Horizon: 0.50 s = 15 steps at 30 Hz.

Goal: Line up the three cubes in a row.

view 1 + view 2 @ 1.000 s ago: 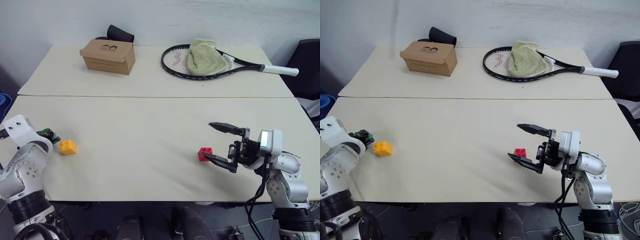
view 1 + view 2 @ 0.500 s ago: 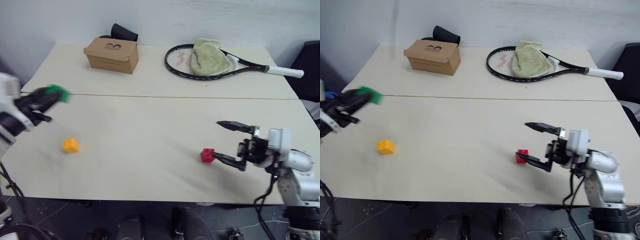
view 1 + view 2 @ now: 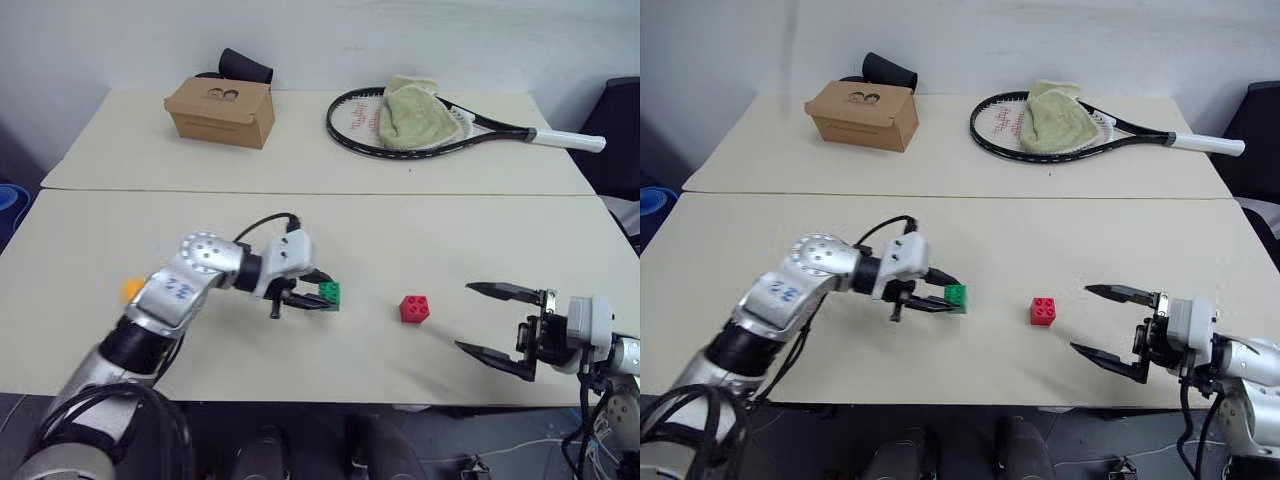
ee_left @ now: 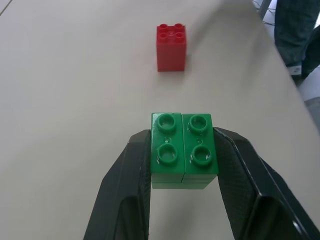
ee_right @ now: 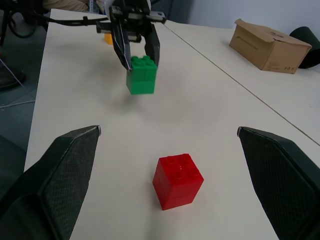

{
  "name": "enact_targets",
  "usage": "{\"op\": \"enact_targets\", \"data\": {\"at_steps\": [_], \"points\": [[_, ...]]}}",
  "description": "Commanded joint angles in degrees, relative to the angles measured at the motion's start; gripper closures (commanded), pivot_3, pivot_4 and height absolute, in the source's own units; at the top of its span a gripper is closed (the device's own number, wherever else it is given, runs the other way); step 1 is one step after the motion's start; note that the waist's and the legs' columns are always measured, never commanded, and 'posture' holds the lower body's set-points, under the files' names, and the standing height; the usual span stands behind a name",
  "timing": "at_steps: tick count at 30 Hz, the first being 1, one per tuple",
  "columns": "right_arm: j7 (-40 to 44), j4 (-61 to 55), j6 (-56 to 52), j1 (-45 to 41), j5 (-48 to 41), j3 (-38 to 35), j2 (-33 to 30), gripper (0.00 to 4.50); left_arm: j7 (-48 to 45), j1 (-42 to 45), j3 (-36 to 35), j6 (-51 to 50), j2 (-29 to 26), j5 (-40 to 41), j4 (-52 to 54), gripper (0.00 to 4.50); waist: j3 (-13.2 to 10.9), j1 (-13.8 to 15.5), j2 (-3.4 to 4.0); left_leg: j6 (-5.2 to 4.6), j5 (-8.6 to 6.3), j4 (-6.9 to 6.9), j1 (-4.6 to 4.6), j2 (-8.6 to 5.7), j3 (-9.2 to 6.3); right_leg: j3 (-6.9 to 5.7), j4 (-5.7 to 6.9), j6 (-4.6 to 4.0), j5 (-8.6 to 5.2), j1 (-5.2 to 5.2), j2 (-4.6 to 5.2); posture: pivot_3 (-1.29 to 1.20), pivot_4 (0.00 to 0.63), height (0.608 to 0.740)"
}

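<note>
1. The right gripper (image 3: 492,320) hangs at the near right edge of the worktop (image 3: 420,225), its two fingers spread wide and holding nothing, pointing level towards the robot's left.
2. Just beyond those fingers stands the red cube (image 3: 415,308), upright on the worktop with its studs up, apart from both grippers. It is taller than wide, so its long axis runs vertically.
3. To the left of it, near but not touching, is the green cube (image 3: 329,295), pinched between the two fingers of the left gripper (image 4: 182,155), one finger on each side face. Its studs face up, four of them countable in the left wrist view. It hangs above the worktop.
4. Further left, partly hidden behind the left arm, a bit of the yellow-orange cube (image 3: 130,289) shows; its orientation cannot be told. That makes three cubes, one of each colour.
5. At the far left of the worktop stands one brown cardboard box (image 3: 219,111) with a dark print on its lid, unreadable, and a black cylinder (image 3: 243,67) behind it.
6. At the far right lies one tennis racket (image 3: 440,125), handle to the right, with a green towel (image 3: 408,111) on its strings; red lettering there cannot be read.
</note>
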State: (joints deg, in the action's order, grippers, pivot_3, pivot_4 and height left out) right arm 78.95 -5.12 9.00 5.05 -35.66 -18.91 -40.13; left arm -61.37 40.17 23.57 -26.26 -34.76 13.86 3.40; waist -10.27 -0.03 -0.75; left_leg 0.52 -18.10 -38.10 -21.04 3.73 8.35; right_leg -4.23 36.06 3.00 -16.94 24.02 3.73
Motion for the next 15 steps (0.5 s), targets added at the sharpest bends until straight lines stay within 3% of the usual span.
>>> {"op": "enact_targets", "data": {"at_steps": [1, 8, 15], "points": [[-2.0, -5.3, -0.8, 2.9, -1.0, -1.9, -0.3, 0.0, 0.7, 2.5, 2.5, 1.4, 2.5, -4.9, -4.0, 3.06, 0.0, 0.0, 0.0, 0.0, 0.0, -0.01, 0.01, 0.01, 0.02, 0.01, 0.0, 0.0, 0.0, 0.02, -0.02, 0.0, 0.15, 0.74], [-5.8, -10.7, -3.9, 6.6, -0.7, -2.4, -1.2, 0.0, -0.9, 2.6, 3.7, -1.8, 6.8, -5.7, -4.9, 3.06, 0.0, 0.0, -0.01, -0.02, 0.0, -0.1, 0.02, 0.03, 0.04, 0.12, 0.12, 0.01, 0.01, 0.06, -0.02, 0.0, 0.15, 0.74], [-9.4, -13.7, -7.0, 4.4, -0.5, -0.6, -1.4, 0.0, 1.5, 3.0, 3.9, -1.4, 8.0, -9.5, -7.1, 3.06, 0.0, 0.1, -0.01, -0.03, 0.01, -0.13, 0.02, 0.02, 0.03, 0.12, 0.14, 0.01, 0.01, 0.06, 0.0, 0.0, 0.15, 0.74]]}}
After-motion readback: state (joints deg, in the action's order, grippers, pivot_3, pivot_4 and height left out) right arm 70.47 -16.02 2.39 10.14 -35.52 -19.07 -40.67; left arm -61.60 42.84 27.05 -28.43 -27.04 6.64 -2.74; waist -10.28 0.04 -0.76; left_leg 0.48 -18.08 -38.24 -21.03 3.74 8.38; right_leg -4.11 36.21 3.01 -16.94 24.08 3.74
